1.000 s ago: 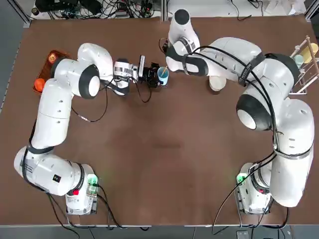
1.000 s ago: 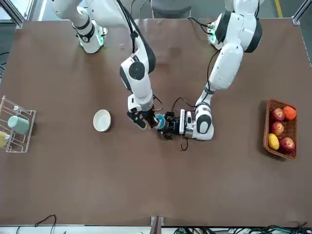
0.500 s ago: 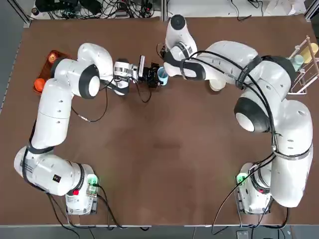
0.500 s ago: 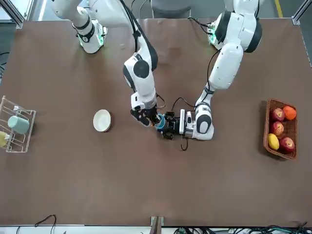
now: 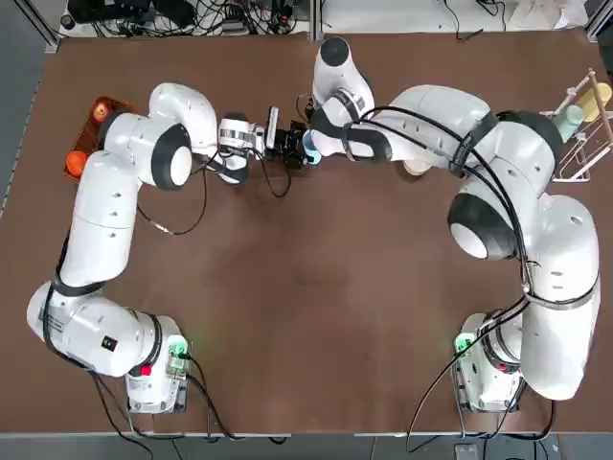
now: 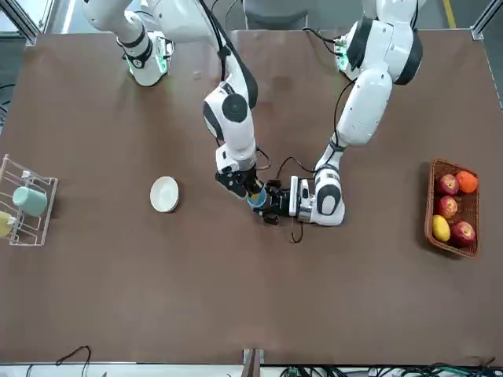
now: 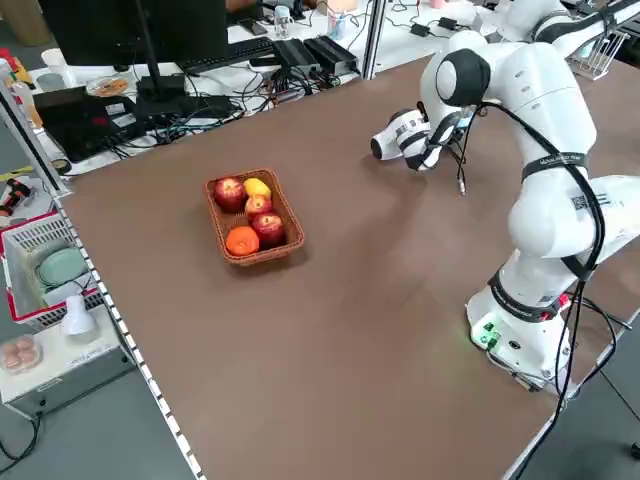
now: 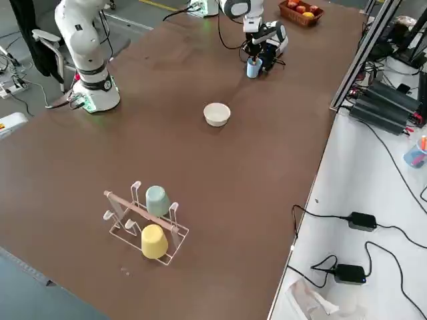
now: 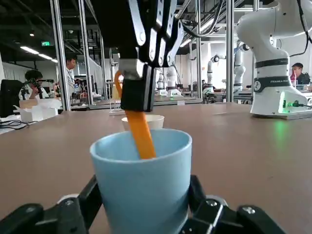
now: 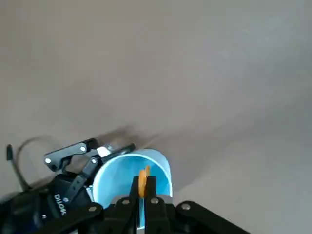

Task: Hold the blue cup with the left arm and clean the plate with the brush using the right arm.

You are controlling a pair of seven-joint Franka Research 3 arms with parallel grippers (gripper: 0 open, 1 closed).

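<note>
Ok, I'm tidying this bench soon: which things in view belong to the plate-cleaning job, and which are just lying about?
Part of the job:
- blue cup, in the left tool
- orange brush, in the right tool
- white dish

Just lying about:
- fruit basket
- rack
- teal cup
- yellow cup

My left tool point(image 9: 146, 209) has the blue cup point(image 9: 144, 183) between its fingers. Above it, I've got my right tool point(image 9: 139, 90) clamped on the orange brush handle point(image 9: 140, 132), its lower end inside the cup. The white plate point(image 9: 153, 121) sits behind on the brown surface point(image 9: 214, 141).
</note>
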